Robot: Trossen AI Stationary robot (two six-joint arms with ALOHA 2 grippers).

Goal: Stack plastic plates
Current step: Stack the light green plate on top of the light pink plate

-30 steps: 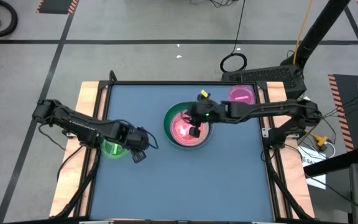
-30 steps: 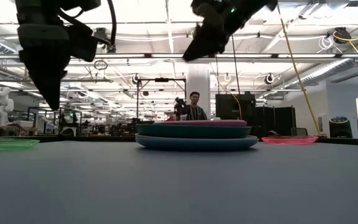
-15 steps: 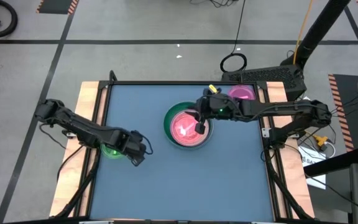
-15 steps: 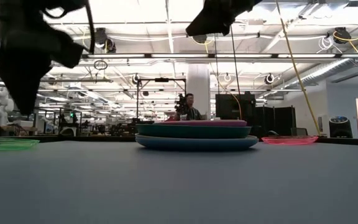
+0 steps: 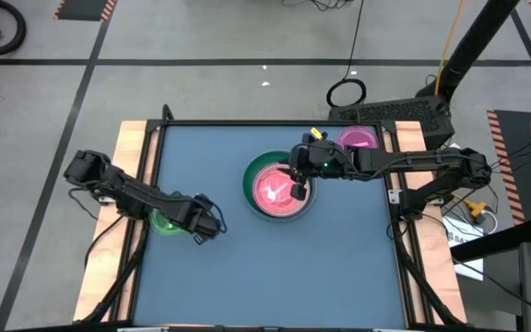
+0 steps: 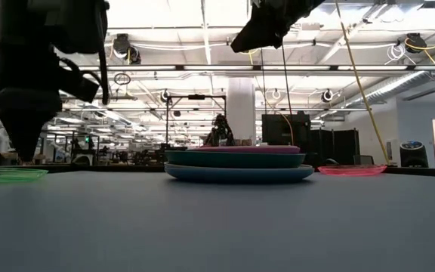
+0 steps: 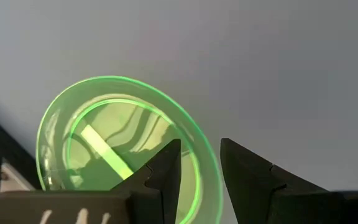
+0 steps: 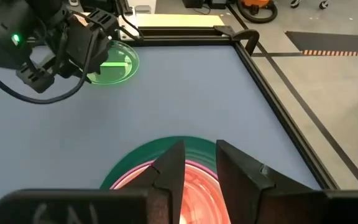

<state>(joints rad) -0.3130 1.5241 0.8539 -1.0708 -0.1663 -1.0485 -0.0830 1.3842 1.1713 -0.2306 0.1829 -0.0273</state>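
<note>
A stack of round plastic plates (image 5: 277, 189) was seen at the middle of the blue-grey table top (image 5: 247, 267), with a large dark green plate (image 8: 143, 158) showing as a rim around a translucent pink plate (image 5: 275, 190) on top. In the low view a blue plate (image 6: 239, 173) lay at the bottom of the stack, the dark green one (image 6: 234, 159) above it and a purple-pink edge uppermost.

The right gripper (image 5: 295, 190) was held above the stack, clear of the plates in the low view. Its two dark fingers (image 8: 168, 171) were parted by a narrow gap, and nothing was held between them.

A small translucent green round plate (image 7: 123, 143) lay flat at the table's left edge. The left gripper (image 5: 206, 229) was positioned just beside it, on the side towards the table's middle. Its fingers (image 7: 166, 171) were likewise a little apart and empty, with the green plate's rim seen beneath them; whether the rim was touched could not be told.

A further pink round plate (image 5: 359, 139) rested at the table's far right corner, well apart from the stack.
</note>
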